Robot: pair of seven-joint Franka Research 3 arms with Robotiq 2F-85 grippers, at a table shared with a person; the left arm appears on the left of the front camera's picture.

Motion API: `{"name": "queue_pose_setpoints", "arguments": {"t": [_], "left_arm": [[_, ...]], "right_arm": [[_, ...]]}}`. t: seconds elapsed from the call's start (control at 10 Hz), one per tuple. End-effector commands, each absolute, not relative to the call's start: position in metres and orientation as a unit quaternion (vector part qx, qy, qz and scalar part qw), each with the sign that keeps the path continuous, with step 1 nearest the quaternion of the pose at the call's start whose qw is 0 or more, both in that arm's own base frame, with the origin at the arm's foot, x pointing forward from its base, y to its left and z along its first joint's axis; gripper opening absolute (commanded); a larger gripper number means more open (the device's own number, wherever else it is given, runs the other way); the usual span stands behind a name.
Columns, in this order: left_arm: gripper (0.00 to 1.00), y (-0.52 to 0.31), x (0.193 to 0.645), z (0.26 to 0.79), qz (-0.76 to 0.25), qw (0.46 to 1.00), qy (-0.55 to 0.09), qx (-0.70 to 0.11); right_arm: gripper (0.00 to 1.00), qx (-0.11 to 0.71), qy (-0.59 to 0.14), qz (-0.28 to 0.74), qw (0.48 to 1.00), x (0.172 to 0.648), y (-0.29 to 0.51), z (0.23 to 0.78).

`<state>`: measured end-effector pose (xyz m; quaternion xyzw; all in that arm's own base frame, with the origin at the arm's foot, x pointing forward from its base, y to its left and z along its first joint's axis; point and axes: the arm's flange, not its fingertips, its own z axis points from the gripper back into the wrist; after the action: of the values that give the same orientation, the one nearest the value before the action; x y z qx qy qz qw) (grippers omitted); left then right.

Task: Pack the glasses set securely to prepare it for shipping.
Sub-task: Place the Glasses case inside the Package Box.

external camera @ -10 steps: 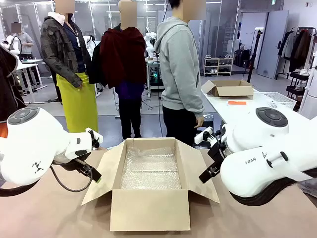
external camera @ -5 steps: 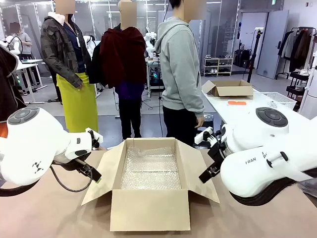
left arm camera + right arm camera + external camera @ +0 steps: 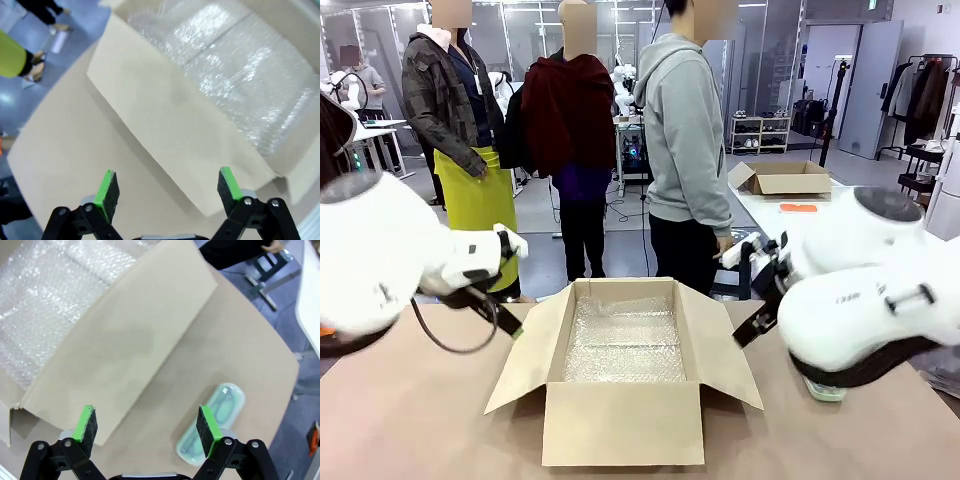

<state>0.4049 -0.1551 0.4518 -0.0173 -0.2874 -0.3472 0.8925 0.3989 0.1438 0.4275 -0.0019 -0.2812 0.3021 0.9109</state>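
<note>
Fingers (image 3: 207, 429) wide, mint-green case (image 3: 228, 402) behind one

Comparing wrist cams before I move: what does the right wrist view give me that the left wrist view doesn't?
Right wrist view: the mint-green glasses case lies on the table beside the cardboard box, under the open right end effector.
Left wrist view: the open left end effector hangs over bare tabletop on the box's other side, with blue floor beyond the table edge.
Both: a spread side flap of the box and its bubble wrap lining.
</note>
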Motion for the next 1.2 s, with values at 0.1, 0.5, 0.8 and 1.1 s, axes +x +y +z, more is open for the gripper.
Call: {"name": "queue_pose_setpoints", "arguments": {"t": [0.1,0.5,0.8,1.1], "left_arm": [[1.0,-0.129,0.388,0.525,-0.385,0.877,-0.27,-0.097],[1.0,-0.083,0.347,0.565,-0.432,0.846,-0.253,-0.181],[1.0,-0.07,0.332,0.566,-0.422,0.841,-0.266,-0.209],[1.0,-0.073,0.335,0.571,-0.423,0.845,-0.263,-0.197]], "right_arm": [[1.0,-0.001,-0.237,0.23,0.944,0.412,0.112,0.476],[1.0,0.017,-0.164,0.126,0.978,0.457,0.064,0.474],[1.0,0.004,-0.128,0.057,0.99,0.484,0.045,0.449],[1.0,0.011,-0.141,0.082,0.987,0.475,0.035,0.449]]}}
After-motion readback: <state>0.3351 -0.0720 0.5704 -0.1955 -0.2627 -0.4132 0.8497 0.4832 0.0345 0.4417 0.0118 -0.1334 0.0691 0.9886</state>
